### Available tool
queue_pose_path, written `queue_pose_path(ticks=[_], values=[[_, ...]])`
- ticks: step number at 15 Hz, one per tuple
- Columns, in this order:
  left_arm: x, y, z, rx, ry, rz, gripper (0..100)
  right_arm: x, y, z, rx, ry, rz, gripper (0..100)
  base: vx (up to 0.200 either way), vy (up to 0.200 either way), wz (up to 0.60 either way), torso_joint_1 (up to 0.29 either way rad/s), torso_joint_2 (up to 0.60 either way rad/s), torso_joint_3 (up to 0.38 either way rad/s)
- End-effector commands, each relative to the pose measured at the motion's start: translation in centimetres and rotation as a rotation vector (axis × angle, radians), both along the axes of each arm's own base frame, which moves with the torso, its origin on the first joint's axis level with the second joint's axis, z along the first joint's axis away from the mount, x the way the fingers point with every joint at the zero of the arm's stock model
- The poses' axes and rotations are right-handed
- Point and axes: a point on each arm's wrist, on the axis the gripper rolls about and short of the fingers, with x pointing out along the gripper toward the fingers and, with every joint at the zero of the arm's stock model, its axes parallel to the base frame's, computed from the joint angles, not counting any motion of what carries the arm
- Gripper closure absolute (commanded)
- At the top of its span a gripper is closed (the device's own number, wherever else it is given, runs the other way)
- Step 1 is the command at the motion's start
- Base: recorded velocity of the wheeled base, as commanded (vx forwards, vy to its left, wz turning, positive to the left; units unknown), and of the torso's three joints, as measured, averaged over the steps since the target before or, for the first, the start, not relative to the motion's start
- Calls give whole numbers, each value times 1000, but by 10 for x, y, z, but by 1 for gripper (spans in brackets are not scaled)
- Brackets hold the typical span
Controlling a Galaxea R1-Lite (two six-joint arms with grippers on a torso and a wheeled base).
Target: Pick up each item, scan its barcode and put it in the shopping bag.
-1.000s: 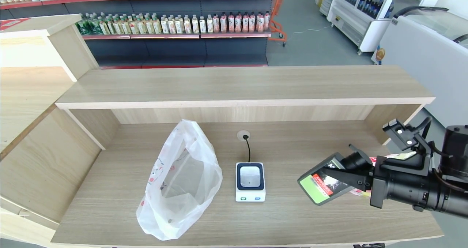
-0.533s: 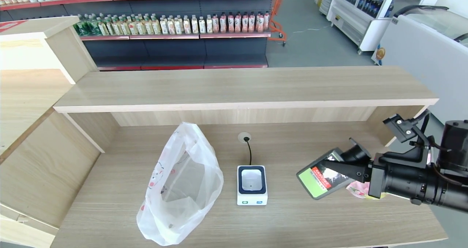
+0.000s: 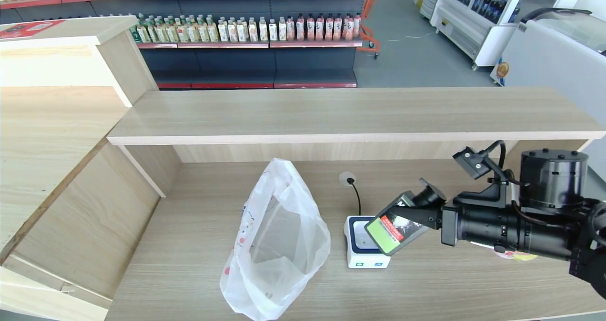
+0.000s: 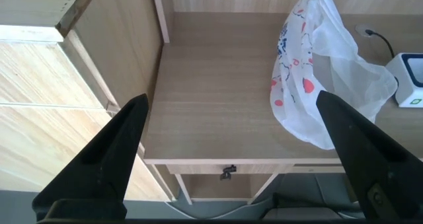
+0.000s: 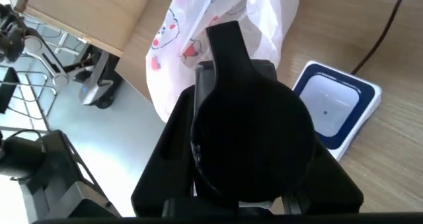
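A small dark box (image 3: 391, 227) with a green and red label hangs tilted over the right edge of the white barcode scanner (image 3: 362, 254), label face towards me. My right gripper (image 3: 413, 207) is shut on the box from the right. The white plastic shopping bag (image 3: 279, 243) stands open just left of the scanner. In the right wrist view a black round thing and the fingers hide the lower middle of the scene, with the scanner (image 5: 337, 108) and the bag (image 5: 218, 22) beyond them. My left gripper (image 4: 231, 102) is open and holds nothing, off the counter's left front corner, with the bag (image 4: 317, 72) farther on.
A pink and yellow packet (image 3: 513, 254) lies on the lower counter (image 3: 426, 288) under my right arm. A raised ledge (image 3: 331, 112) runs along the back and a side wall (image 3: 94, 226) closes the left. The scanner's cable (image 3: 355, 195) runs to a hole behind it.
The head camera has shifted, sliding the whole scene to the right. My right gripper has carried the box leftward, from well right of the scanner to over its right edge.
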Motion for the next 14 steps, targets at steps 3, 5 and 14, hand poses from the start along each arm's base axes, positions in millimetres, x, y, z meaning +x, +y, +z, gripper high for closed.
queue_pose_path(ticks=[3,5,14], values=[[0,0,0,0,-1,1,0,44,42,-34,-66,68,-5,100,0,0,0,0,0,0],[0,0,0,0,-1,1,0,51,57,-51,-90,94,12,100,0,0,0,0,0,0],[0,0,0,0,1,1,0,91,138,-98,-200,-97,172,100,0,0,0,0,0,0]])
